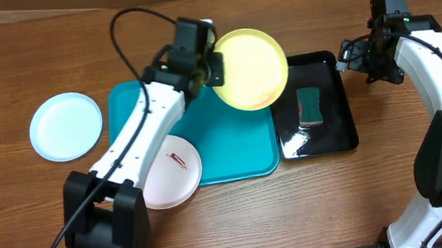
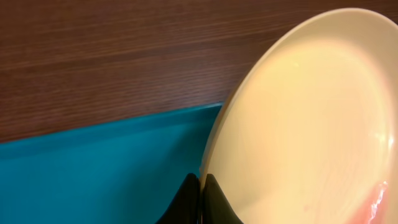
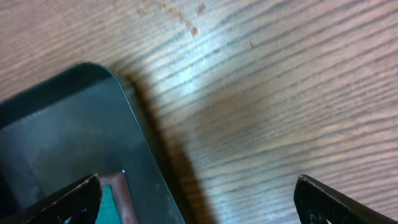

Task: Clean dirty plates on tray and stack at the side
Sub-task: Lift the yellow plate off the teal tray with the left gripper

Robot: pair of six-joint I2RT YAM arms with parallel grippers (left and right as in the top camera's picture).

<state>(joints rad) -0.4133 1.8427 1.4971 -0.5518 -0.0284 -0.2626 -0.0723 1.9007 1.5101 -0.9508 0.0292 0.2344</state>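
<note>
Our left claw (image 2: 200,190) clenches the rim of the round yellow-green plate (image 1: 252,69), tilted above the far right corner of the large turquoise rectangular plastic tray (image 1: 240,143); our right claw (image 3: 198,200) gapes empty.

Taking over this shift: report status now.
Left jaws shut on yellow-green plate, over tray's far right corner. Right jaws open, empty, beside black tray. Sponge in black tray, nothing blocking it.

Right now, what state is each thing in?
Yellow-green round plate, lifted, gripped at rim.
Left tool, shut on that plate.
Right tool, open, empty.
Pale blue round plate, flat on table.
White round plate, flat, red-smudged.
Green rectangular sponge, lying in glossy black tray.
</note>
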